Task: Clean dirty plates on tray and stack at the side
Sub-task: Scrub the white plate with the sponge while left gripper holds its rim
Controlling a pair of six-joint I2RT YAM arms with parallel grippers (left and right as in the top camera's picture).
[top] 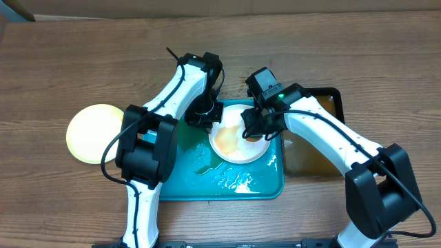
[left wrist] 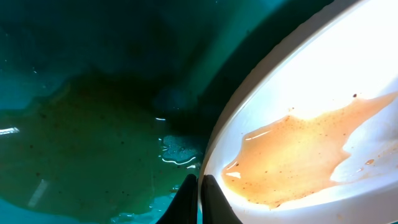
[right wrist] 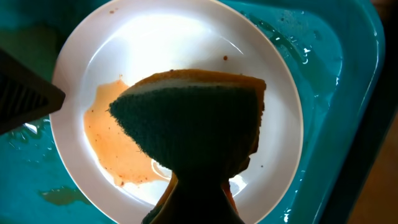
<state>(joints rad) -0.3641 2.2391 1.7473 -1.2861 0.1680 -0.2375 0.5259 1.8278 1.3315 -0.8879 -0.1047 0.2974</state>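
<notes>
Large rectangular teal-blue plastic tray point(top: 227, 180) sits mid-way on the brown wooden table point(top: 69, 62). It is wet, with a murky greenish puddle point(left wrist: 93, 143) on its floor. One round shallow white plate point(top: 231, 145) lies in the tray's upper right part. It holds a thin orange-brown pool of liquid point(right wrist: 118, 149) and a few dark specks. Left gripper point(left wrist: 199, 202) is clenched on that plate's left rim (fingers pinched nearly together, rim edge between them). Right gripper point(right wrist: 194, 205) is grasping a sponge point(right wrist: 193, 118), dark green scouring face toward the wrist camera and yellow foam behind. The sponge hangs over the plate's middle; can't tell if it touches. Pale yellow-green round plate point(top: 93, 132) lies on bare table left of the tray. Smaller black tray point(top: 329, 90) with brownish liquid sits just beside the teal tray's right side.
</notes>
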